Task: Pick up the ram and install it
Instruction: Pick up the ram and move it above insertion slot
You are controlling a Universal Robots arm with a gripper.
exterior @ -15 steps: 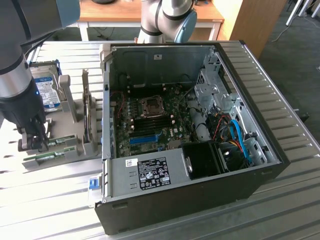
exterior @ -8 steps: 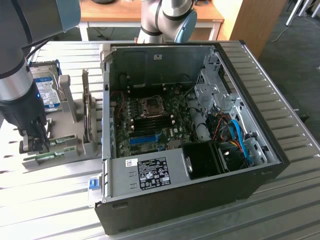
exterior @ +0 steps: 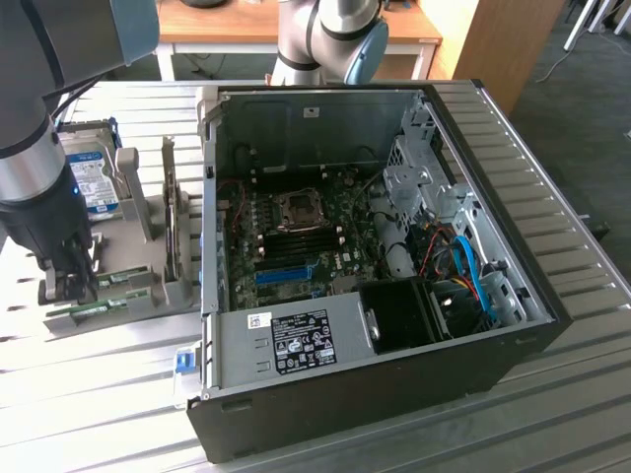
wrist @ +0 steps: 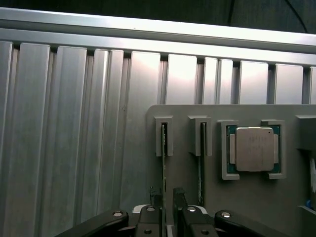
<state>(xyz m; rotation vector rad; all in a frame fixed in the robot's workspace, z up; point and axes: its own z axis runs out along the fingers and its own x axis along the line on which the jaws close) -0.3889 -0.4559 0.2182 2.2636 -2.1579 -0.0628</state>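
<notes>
Over the grey holder (wrist: 247, 207), end effector (wrist: 168, 192) partly open, straddling the upright ram (wrist: 164, 148)

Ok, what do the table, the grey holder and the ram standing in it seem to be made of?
The table: bare metal, likely aluminium, going by its ribbed slats with a brushed sheen and bright glare. The holder: matte grey, probably plastic, since the colour is flat, it reflects nothing, and the slots look moulded. The ram: a thin greenish board seen edge-on, apparently circuit-board laminate; its finish is hard to judge.
</notes>
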